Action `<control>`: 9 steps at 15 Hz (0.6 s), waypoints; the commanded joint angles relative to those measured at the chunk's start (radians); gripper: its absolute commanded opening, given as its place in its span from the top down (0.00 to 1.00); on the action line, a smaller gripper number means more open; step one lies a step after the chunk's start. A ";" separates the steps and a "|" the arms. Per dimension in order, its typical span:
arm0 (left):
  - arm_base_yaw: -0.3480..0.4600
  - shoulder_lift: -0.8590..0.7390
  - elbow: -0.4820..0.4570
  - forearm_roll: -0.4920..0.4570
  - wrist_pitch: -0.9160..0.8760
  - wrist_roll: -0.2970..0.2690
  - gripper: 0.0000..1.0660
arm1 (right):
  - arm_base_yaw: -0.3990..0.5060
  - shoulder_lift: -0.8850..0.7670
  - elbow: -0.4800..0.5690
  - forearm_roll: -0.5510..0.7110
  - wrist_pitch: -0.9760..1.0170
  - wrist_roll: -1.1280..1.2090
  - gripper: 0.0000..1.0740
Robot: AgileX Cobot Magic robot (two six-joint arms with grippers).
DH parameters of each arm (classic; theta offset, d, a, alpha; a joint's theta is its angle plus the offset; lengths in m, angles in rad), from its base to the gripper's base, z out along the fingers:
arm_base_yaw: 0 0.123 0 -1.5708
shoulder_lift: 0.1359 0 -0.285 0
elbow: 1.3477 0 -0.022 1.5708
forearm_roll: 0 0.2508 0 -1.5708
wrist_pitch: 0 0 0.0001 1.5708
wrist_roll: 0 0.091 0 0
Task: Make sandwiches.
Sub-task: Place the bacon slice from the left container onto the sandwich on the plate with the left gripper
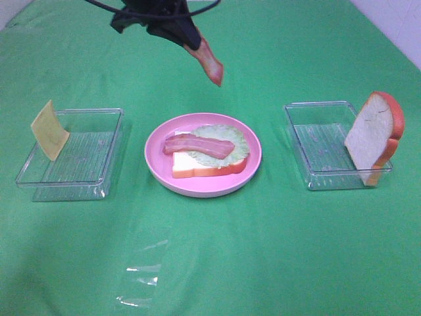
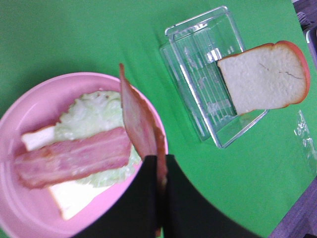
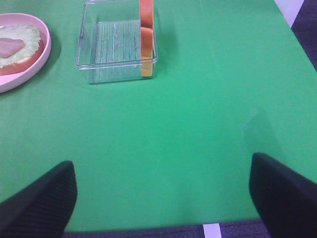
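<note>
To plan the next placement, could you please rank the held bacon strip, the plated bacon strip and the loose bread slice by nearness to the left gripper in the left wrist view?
From the left gripper:
1. Held bacon strip, pinched in its shut jaws.
2. Plated bacon strip, lying on the lettuce on the pink plate below.
3. Bread slice, propped in the clear tray beyond the plate.

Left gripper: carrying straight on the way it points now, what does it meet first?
Probably the rim of the round pink plate beside the pale green lettuce leaf, the held reddish-brown bacon strip touching before the left gripper does. Depth is unclear.
</note>
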 commanded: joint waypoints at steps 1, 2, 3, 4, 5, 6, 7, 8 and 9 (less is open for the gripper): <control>-0.055 0.077 -0.016 -0.078 -0.105 0.016 1.00 | 0.001 -0.033 0.003 0.001 -0.006 -0.008 0.17; -0.073 0.104 -0.016 -0.103 -0.133 0.029 1.00 | 0.001 -0.033 0.003 0.001 -0.006 -0.008 0.17; -0.090 0.129 -0.016 -0.130 -0.157 0.037 1.00 | 0.001 -0.033 0.003 0.001 -0.006 -0.008 0.17; -0.097 0.139 -0.016 -0.135 -0.162 0.037 1.00 | 0.001 -0.033 0.003 0.001 -0.006 -0.008 0.17; -0.110 0.160 -0.016 -0.140 -0.175 0.037 1.00 | 0.001 -0.033 0.003 0.001 -0.006 -0.008 0.17; -0.120 0.173 -0.016 -0.142 -0.178 0.036 1.00 | 0.001 -0.033 0.003 0.001 -0.006 -0.008 0.17; -0.135 0.193 -0.013 -0.138 -0.165 0.036 1.00 | 0.001 -0.033 0.003 0.001 -0.006 -0.008 0.17; -0.143 0.204 -0.013 -0.138 -0.154 0.036 1.00 | 0.001 -0.033 0.003 0.001 -0.006 -0.008 0.17; -0.143 0.207 -0.013 -0.135 -0.146 0.036 1.00 | 0.001 -0.033 0.003 0.001 -0.006 -0.008 0.17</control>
